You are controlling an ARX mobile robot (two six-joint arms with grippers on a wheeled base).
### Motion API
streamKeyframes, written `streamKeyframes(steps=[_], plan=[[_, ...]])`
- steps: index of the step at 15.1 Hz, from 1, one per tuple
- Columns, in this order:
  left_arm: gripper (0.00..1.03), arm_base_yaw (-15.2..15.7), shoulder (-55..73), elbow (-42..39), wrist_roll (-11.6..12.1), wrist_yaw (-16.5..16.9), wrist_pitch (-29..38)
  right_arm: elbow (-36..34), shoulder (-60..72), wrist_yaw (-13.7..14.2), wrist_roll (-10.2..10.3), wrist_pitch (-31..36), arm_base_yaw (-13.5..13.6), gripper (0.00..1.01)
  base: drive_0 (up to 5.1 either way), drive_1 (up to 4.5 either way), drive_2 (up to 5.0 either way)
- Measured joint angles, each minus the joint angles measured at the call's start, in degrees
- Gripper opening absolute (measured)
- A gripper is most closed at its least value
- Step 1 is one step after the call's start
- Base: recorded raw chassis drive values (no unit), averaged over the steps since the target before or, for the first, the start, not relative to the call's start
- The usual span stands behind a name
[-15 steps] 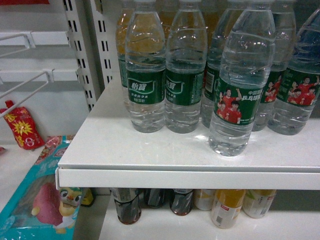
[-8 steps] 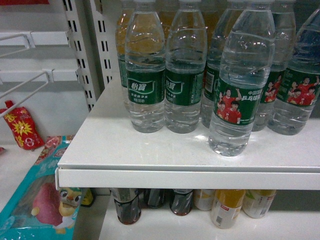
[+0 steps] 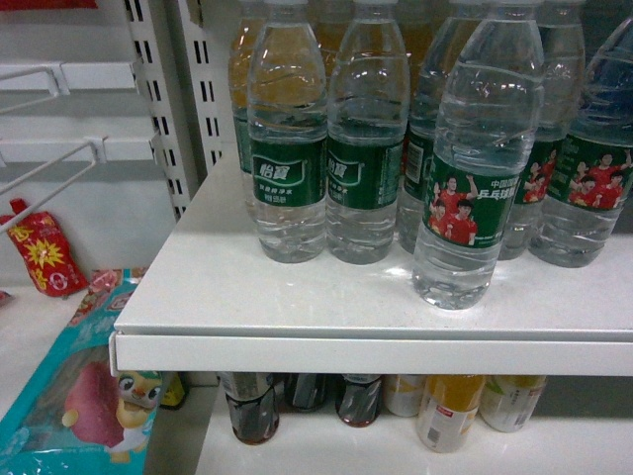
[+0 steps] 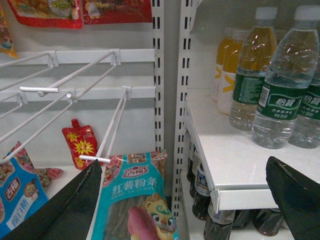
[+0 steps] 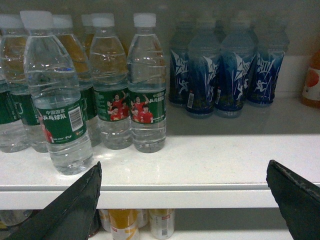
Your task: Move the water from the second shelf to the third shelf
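Note:
Several water bottles with green labels stand on a white shelf (image 3: 326, 302). One water bottle (image 3: 473, 178) stands forward of the row, nearest the shelf's front edge; it also shows as the water bottle (image 5: 57, 100) at the left of the right wrist view. My right gripper (image 5: 184, 167) is open, level with the shelf's front lip and to the right of that bottle, holding nothing. My left gripper (image 4: 184, 167) is open and empty too, left of the shelf's corner, with more water bottles (image 4: 282, 90) up to its right. Neither gripper shows in the head view.
Dark cola bottles (image 3: 252, 406) and yellow drink bottles (image 3: 450, 411) fill the shelf below. Blue-labelled bottles (image 5: 225, 75) stand at the back right. Left of the slotted upright (image 3: 163, 109) are wire hooks (image 4: 65, 85), a teal snack packet (image 3: 79, 396) and a red pouch (image 3: 45, 252).

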Motion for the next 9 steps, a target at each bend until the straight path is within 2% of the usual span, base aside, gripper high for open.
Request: streamKeyframes(steps=[9], plan=[[0.98,0.0,0.0,0.0,0.0,0.04,0.02,0.0,0.0,-0.02,0.0,0.02,0.0,0.98,0.0,0.0,0.0]])
